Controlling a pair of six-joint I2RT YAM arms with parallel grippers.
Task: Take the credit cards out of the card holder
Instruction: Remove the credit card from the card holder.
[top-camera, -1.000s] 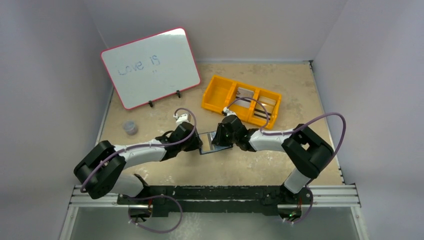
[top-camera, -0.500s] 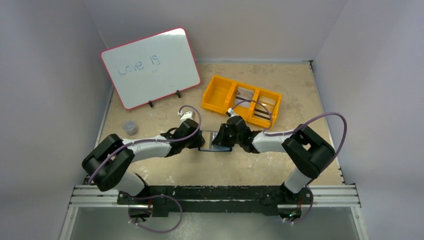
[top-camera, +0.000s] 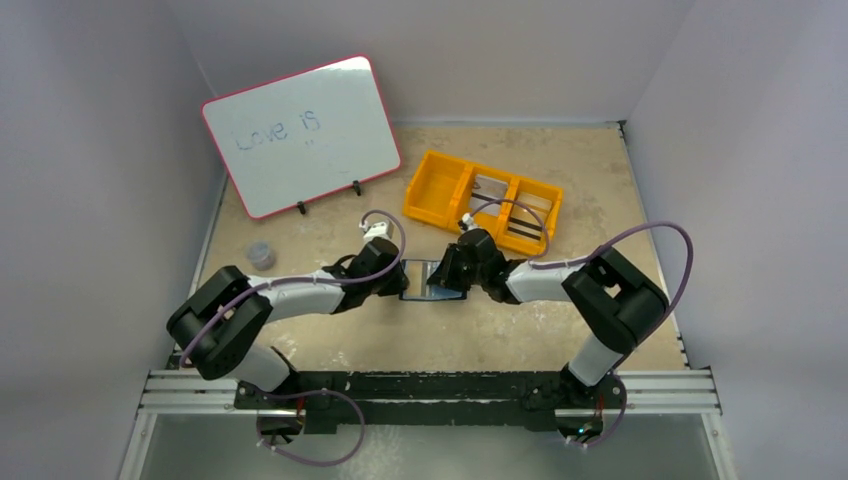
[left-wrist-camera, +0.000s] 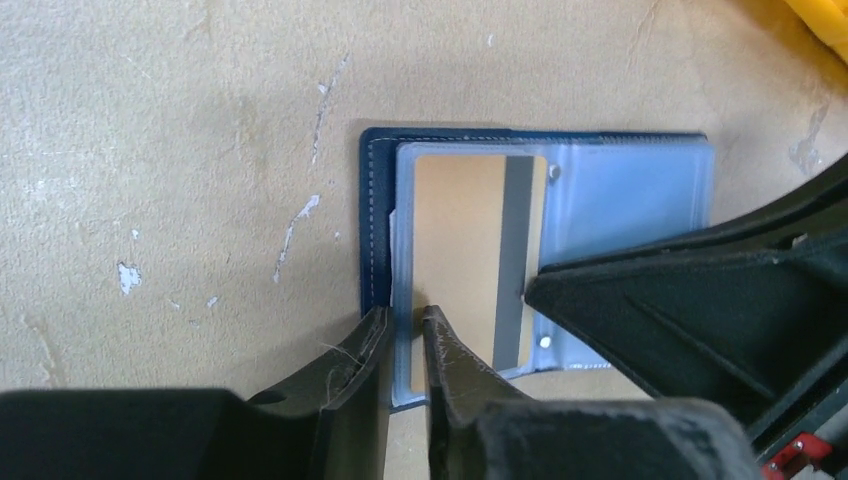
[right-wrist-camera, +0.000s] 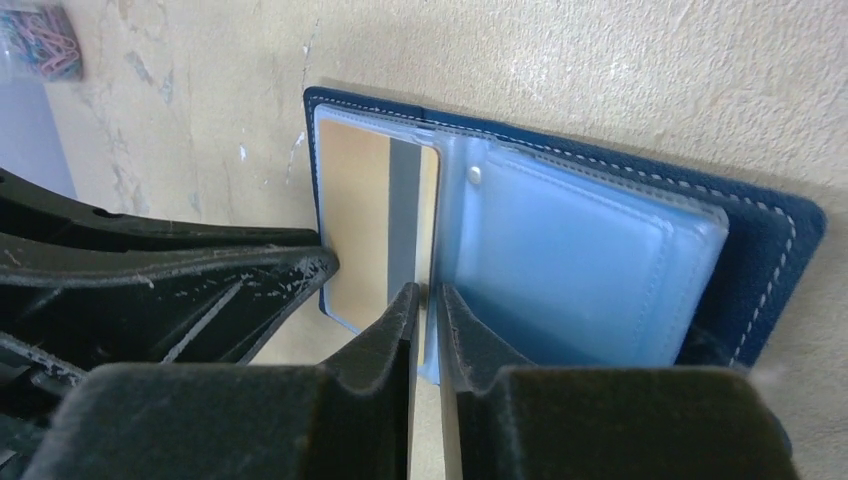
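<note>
Navy card holder (left-wrist-camera: 375, 200) lies open on the table (left-wrist-camera: 180, 150); left gripper (left-wrist-camera: 403, 322) pinches its floppy clear pocket (left-wrist-camera: 404, 200), while right gripper (right-wrist-camera: 427, 295) meets the light, stiff, slick credit card (left-wrist-camera: 455, 240) at its striped edge, seemingly the best place to hold, though whether it grips cannot be told.

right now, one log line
card holder open; credit card inside; left gripper narrow at holder edge; right gripper narrow at card edge

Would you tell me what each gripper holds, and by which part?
Both grippers, jaws nearly shut, meet the card holder at its clear pocket edge: left gripper pinches it at the credit card's corner, right gripper is at its stripe, but whether it grips anything cannot be told.
</note>
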